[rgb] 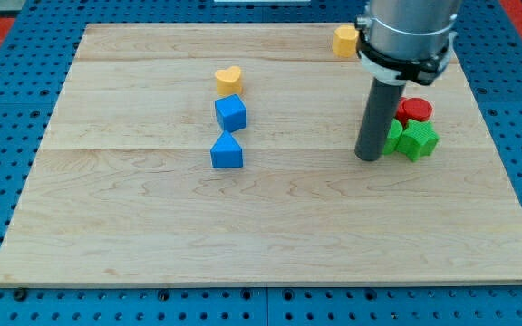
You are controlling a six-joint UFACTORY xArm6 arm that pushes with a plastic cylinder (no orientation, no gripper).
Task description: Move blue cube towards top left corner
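**Board State: Blue Cube Near Upper Centre, Tip at Right Cluster**

The wooden board point(270, 226) carries all blocks directly on its surface. The blue cube point(230, 112) sits left of centre in the upper half, just below the yellow heart point(229, 80). A blue triangular block point(227, 151) lies just below the cube, close to it.

My tip point(368, 158) rests on the board at the view's right, well apart from the blue cube. It stands just beside the left edge of a green block point(417, 139), whose shape is partly hidden by the rod. A red cylinder point(415, 110) adjoins the green block at its top. A yellow block point(345, 41) lies near the top edge. The rod has no jaws.
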